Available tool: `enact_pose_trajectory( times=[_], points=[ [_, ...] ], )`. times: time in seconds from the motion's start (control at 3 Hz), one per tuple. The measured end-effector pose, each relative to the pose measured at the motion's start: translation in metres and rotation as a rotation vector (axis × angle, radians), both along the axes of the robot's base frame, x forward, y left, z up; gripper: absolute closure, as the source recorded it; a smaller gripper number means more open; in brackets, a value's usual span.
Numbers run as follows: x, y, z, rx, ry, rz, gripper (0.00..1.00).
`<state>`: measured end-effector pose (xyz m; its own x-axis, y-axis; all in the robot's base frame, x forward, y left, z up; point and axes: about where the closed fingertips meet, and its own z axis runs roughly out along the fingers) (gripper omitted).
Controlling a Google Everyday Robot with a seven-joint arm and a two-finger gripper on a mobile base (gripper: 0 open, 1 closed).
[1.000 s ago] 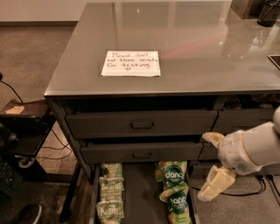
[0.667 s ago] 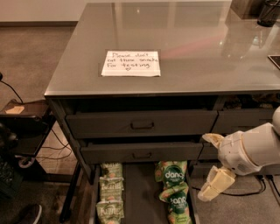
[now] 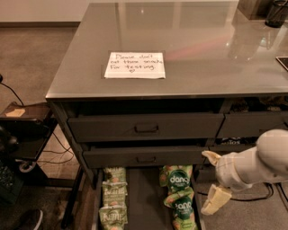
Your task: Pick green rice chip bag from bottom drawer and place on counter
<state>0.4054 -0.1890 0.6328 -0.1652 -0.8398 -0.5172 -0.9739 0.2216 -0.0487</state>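
Note:
The bottom drawer (image 3: 140, 197) is pulled open below the cabinet. On its right side lie bright-green rice chip bags with a dark "dang" badge, the top one (image 3: 176, 176) with another (image 3: 182, 203) below it. My gripper (image 3: 213, 179) is at the drawer's right edge, just right of the bags. It is open and empty, one finger (image 3: 210, 156) up and one finger (image 3: 215, 200) down. The grey glossy counter (image 3: 202, 49) carries a white handwritten note (image 3: 135, 65).
Paler green bags (image 3: 114, 197) with white script lie in a column on the drawer's left side. Two closed drawer fronts with handles (image 3: 146, 128) sit above. A dark stand (image 3: 24, 130) and cables stand at the left. A dark object (image 3: 276, 12) stands at the counter's back right.

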Motion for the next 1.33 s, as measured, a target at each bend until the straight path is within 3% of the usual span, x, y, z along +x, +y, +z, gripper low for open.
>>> enact_pose_trajectory(
  times=[0.33,0.67,1.0,1.33],
  points=[
    [0.014,0.008,-0.075,-0.052,-0.061,0.100,0.00],
    [0.028,0.017,-0.134,-0.091,-0.097,0.157,0.00],
    [0.028,0.017,-0.134,-0.091,-0.097,0.158,0.00],
    [0.028,0.007,-0.169,-0.102,-0.096,0.179,0.00]
  ],
)
